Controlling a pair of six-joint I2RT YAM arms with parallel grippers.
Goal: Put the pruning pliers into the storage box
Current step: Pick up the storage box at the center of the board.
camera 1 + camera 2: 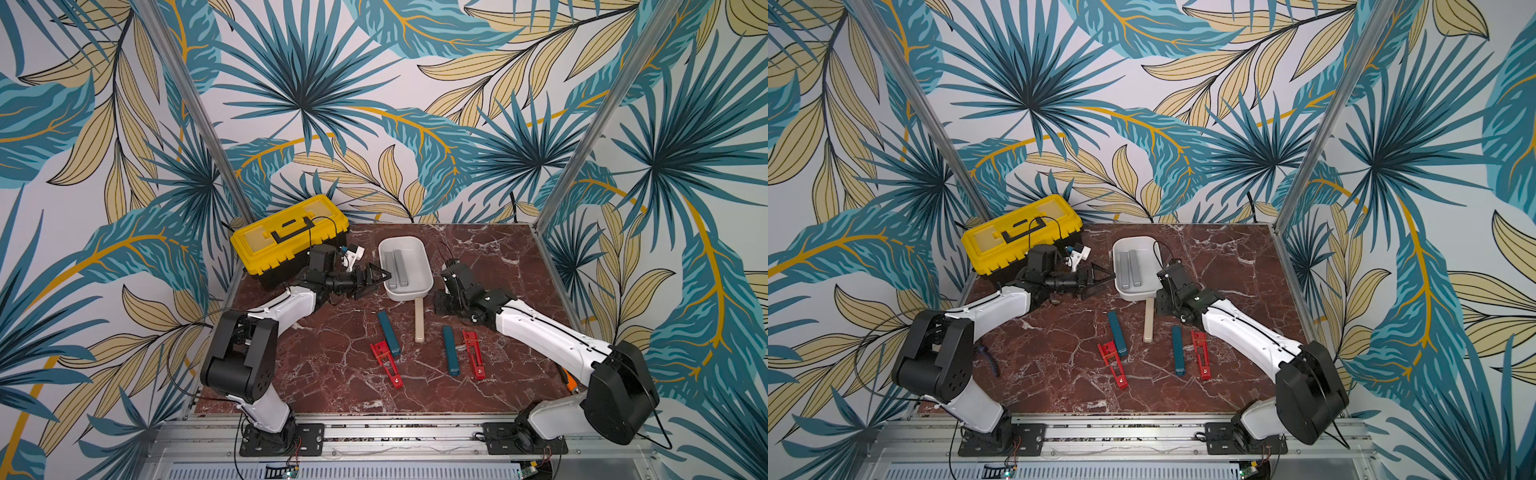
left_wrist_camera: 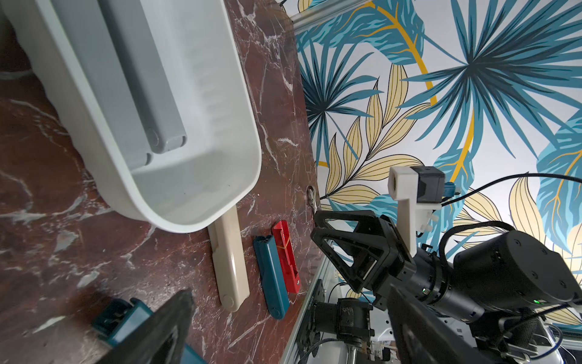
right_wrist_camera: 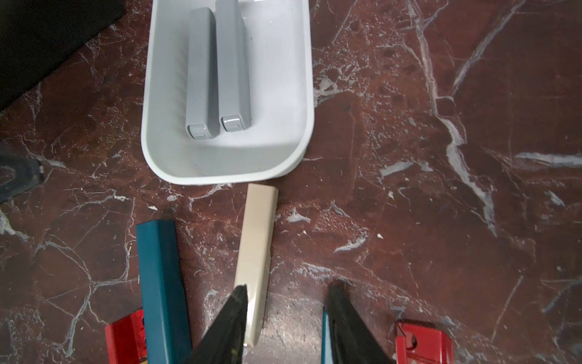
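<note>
Grip advice on this one: the beige pliers (image 3: 256,252) look like the next pick. They lie on the table (image 1: 498,257) with their far end touching the box's (image 3: 220,179) near rim, or tucked just under it, can't tell which. The right gripper (image 3: 289,285) sits just off the box's near right corner, jaws partly spread and empty, with one finger over the bar's edge rather than straddling it. I'd shift sideways till the bar is centred, drop low, pinch across the narrow width near the middle, then lift clear of the rim before swinging over, since dragging could shove the box. The left gripper (image 1: 380,281) hovers just beside the box's left wall, jaws spread wide, holding nothing

Contents: the box has two grey pliers (image 3: 200,72) (image 3: 231,63) side by side toward its left wall, with free floor on the right. Two teal pliers (image 1: 388,334) (image 1: 451,351) and two red pliers (image 1: 386,365) (image 1: 473,355) lie in front of the box, further out than the beige. The yellow toolbox (image 1: 286,237) left of the box is closed, so no idea what's inside
</note>
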